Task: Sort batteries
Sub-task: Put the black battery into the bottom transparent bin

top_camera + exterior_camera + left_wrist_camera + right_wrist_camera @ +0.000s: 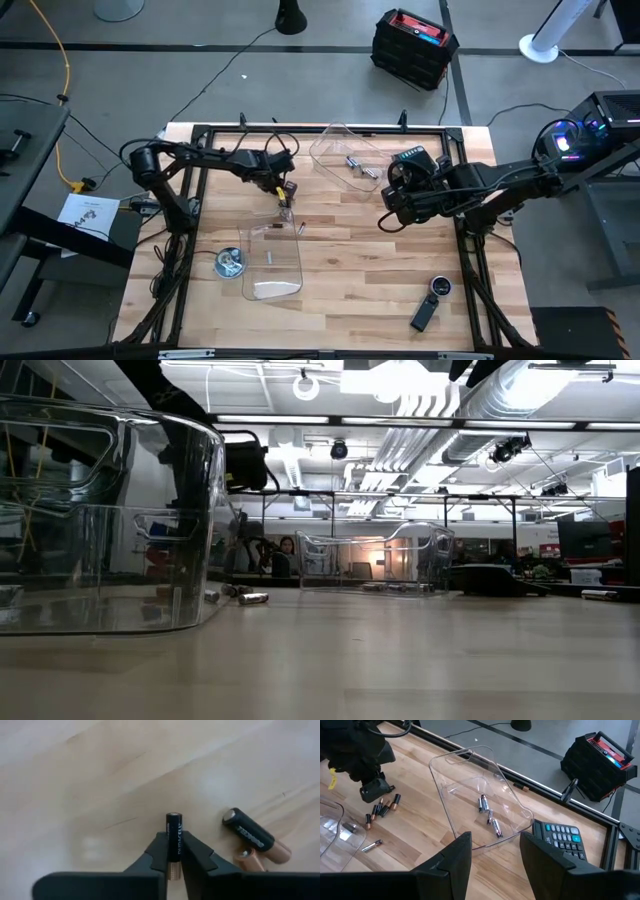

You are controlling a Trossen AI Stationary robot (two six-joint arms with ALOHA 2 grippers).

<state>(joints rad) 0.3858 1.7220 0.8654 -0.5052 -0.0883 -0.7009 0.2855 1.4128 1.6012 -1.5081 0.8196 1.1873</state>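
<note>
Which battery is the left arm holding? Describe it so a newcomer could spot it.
Start at the far clear tray, then look left to the left tool. The held battery is clamped there: slim, black with a copper end, lifted above two loose batteries on the wood.

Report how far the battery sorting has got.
Done: a few silvery batteries lie in the far clear plastic tray, one in the near clear tray. In hand: the left gripper is shut on a black-and-copper battery. Left: several dark batteries and one silvery battery on the wooden table. The right gripper waits open.
</note>
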